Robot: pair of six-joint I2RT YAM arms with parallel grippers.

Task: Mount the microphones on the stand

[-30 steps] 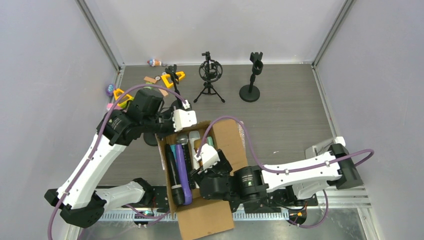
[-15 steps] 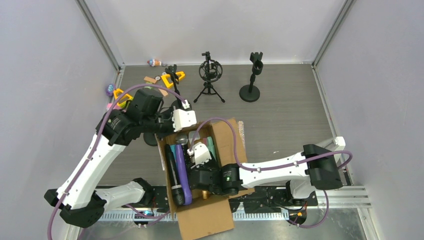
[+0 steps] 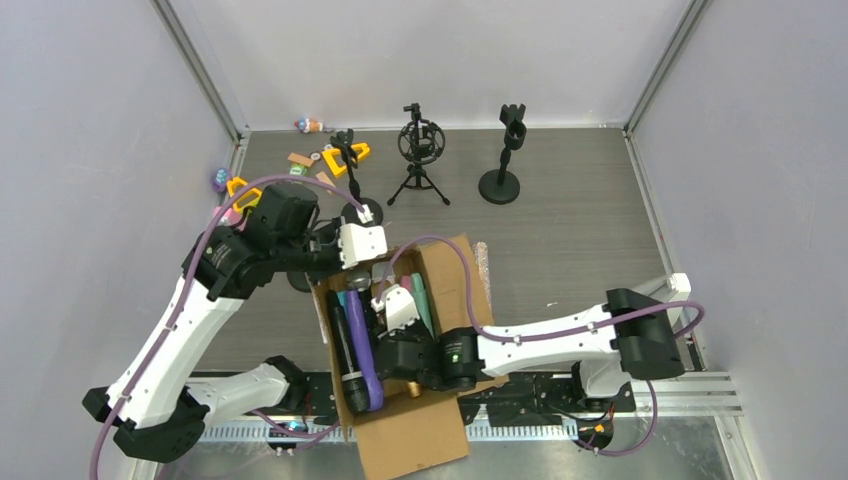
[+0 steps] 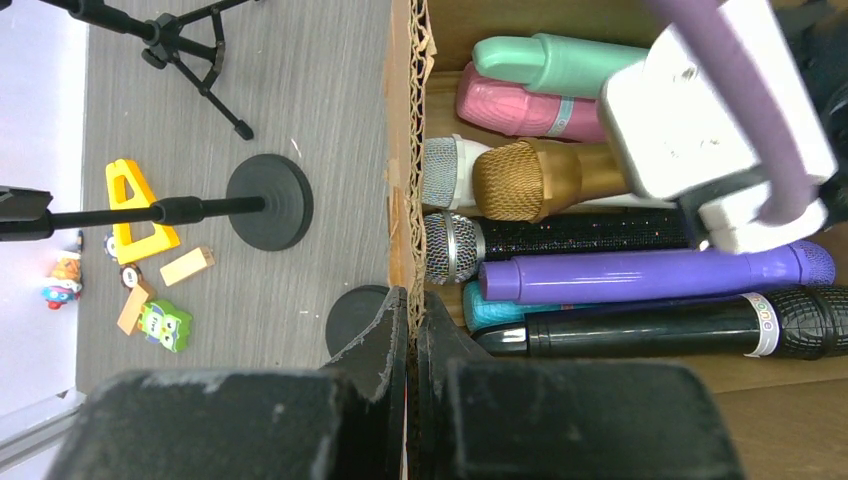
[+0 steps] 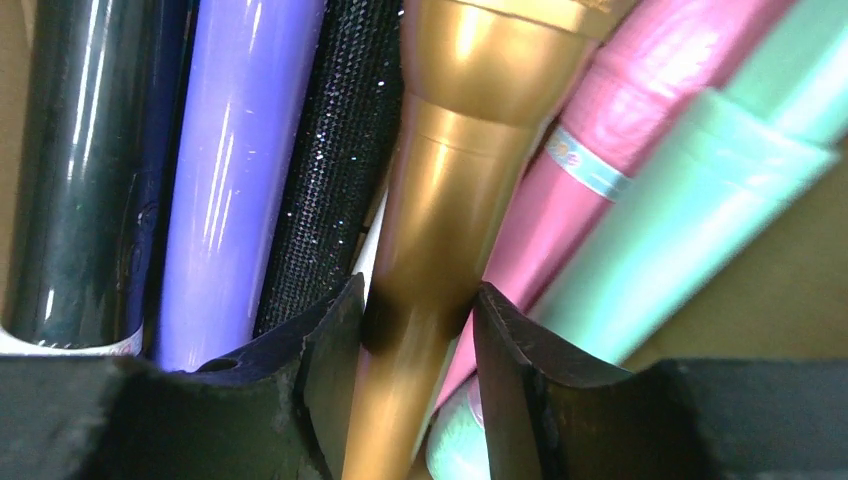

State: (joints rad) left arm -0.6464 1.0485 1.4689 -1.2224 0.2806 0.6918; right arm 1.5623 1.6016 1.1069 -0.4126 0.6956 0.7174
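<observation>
8 microphones lie side by side in 1 cardboard box [image 3: 455,270] on the counter [image 3: 580,220], their long axes running along the box, near to far. The left wrist view alone shows all 8: mint microphone [image 4: 570,65], pink microphone [image 4: 520,105], white microphone [image 4: 445,170], gold microphone [image 4: 530,180], black-glitter microphone [image 4: 580,235], purple microphone [image 4: 640,275], cyan microphone [image 4: 490,305] and black microphone [image 4: 640,335]. The gold mesh head points at the far wall, and the left gripper [image 4: 410,300] is pinched together on that wall's edge. The right wrist view shows mostly handles, with the right gripper [image 5: 415,300] pressed to both sides of the gold one. The top view shows 3 stands: tripod stand [image 3: 418,150], round-base stand [image 3: 503,150] and slim stand [image 3: 348,160], and the round base of a fourth, close to the box.
</observation>
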